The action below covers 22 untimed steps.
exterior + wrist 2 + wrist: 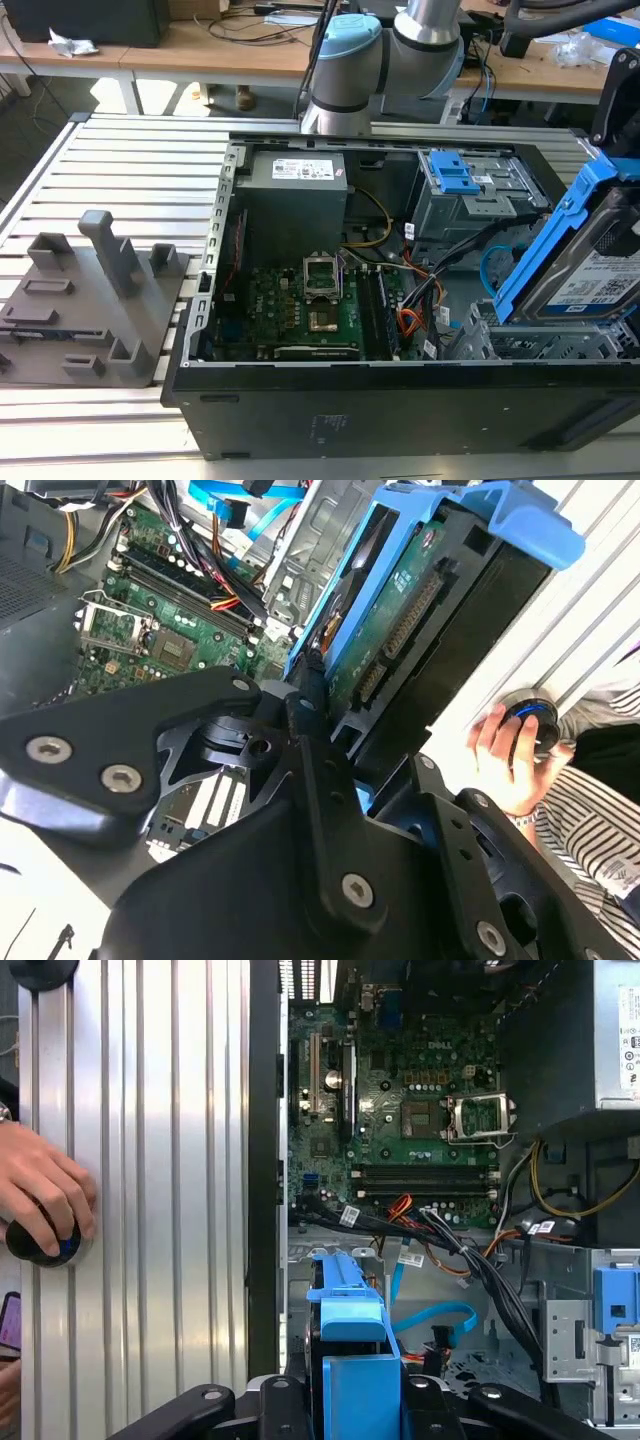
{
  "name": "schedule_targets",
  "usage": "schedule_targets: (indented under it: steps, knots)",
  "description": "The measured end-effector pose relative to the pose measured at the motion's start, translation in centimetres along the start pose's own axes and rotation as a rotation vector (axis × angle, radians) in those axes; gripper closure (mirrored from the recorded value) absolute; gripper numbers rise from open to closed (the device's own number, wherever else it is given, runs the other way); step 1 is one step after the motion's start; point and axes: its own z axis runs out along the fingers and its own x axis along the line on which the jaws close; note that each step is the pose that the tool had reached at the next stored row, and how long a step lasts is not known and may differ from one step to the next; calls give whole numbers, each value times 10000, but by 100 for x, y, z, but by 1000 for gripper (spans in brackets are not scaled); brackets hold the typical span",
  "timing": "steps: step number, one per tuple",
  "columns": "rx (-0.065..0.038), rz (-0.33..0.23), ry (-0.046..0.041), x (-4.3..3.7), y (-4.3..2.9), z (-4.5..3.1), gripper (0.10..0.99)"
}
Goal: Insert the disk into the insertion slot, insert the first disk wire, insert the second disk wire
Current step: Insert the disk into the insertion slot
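Between the fingers (318, 750) I have the disk (598, 272) clamped by its blue frame. It is tilted, with its lower end at the top of the perforated grey drive cage (530, 345), and I cannot tell whether the two touch. The cage sits in the open computer case (400, 420), at the exterior view's right. Just beyond, a light blue cable (440, 1315) loops, and the orange-red cable (408, 320) curls beside the motherboard (300, 310). Outside the case, a person's hand (40, 1190) rests on a dark knob (30, 1245) on the slatted worktop (130, 170).
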Motion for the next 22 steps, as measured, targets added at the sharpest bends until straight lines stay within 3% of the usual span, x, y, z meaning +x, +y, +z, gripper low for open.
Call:
schedule_targets:
  steps: [22]
  knots:
    - [0,-1,2,-7,-22,207,722]
